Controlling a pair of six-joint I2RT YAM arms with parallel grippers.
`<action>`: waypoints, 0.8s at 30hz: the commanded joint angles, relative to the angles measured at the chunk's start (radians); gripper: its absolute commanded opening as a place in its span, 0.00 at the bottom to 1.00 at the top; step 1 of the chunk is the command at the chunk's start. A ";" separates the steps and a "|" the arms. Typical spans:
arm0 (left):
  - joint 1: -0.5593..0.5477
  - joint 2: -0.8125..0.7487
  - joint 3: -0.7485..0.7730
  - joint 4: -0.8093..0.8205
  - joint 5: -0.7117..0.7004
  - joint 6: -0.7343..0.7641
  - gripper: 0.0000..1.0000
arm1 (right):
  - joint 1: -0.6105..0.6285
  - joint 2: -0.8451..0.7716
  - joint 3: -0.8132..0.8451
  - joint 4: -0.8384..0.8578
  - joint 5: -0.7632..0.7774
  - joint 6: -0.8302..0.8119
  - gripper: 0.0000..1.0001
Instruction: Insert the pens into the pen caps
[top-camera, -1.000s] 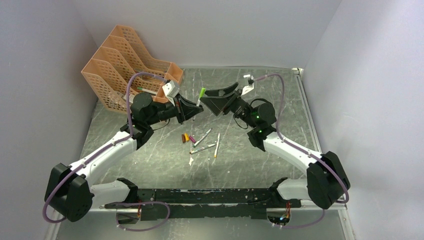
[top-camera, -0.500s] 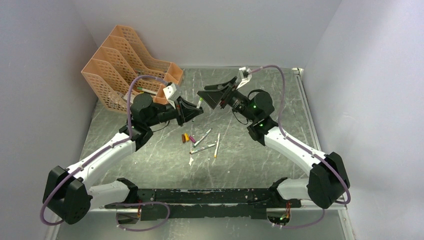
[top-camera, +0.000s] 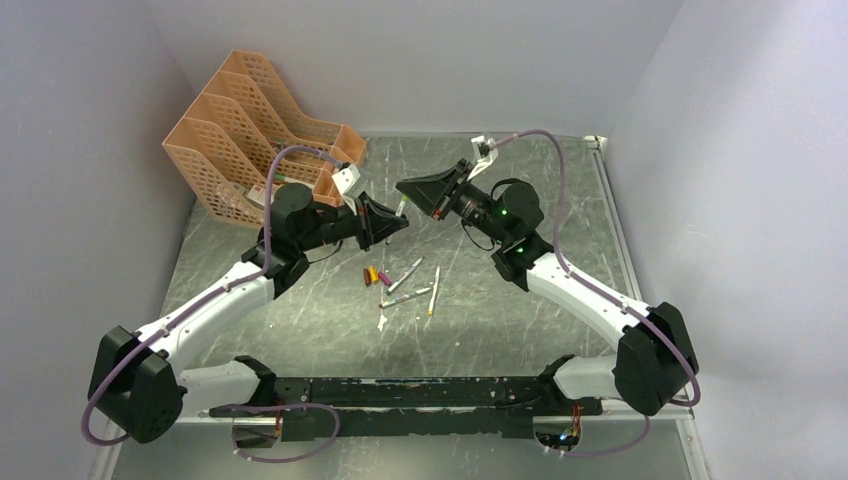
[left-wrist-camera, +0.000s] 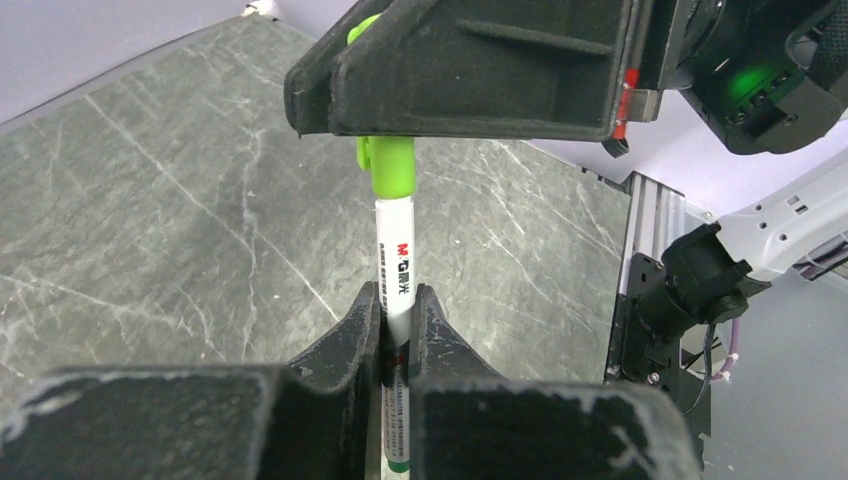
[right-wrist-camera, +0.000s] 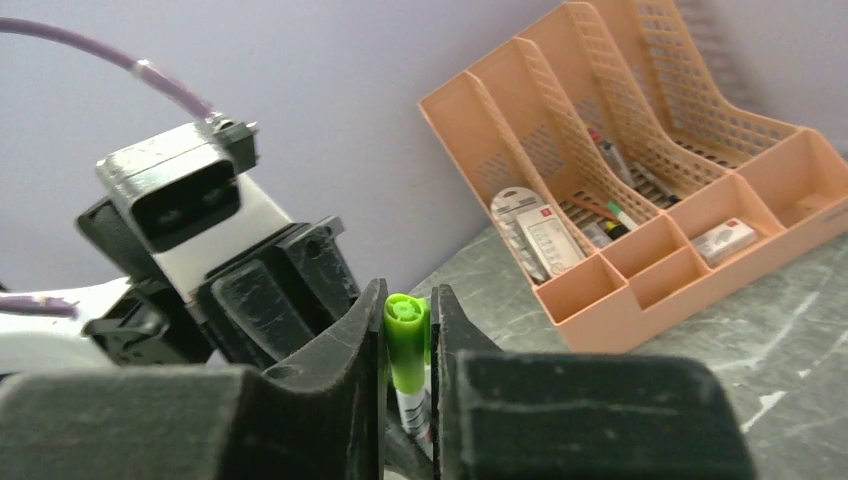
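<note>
While the left gripper (left-wrist-camera: 398, 305) clamps the white pen (left-wrist-camera: 397, 240), the right gripper (right-wrist-camera: 407, 300) pinches its lime-green cap (right-wrist-camera: 408, 350) — red-and-black print along the barrel.

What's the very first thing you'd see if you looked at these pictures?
Two robot arms meet in mid-air above the table: the left gripper pinches a white pen, and the right gripper pinches the green cap on its tip. Next, the big orange desk organizer in the far left corner, and the loose pens and caps lying below the grippers.
</note>
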 joint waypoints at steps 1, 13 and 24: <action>-0.021 0.003 0.047 -0.011 -0.012 0.020 0.07 | 0.004 -0.006 0.008 -0.029 0.010 -0.019 0.00; -0.024 0.054 0.125 0.003 -0.048 -0.083 0.07 | 0.076 -0.057 -0.045 -0.213 0.020 -0.149 0.00; -0.024 0.116 0.224 0.050 -0.036 -0.098 0.07 | 0.133 -0.061 -0.158 -0.232 0.011 -0.164 0.00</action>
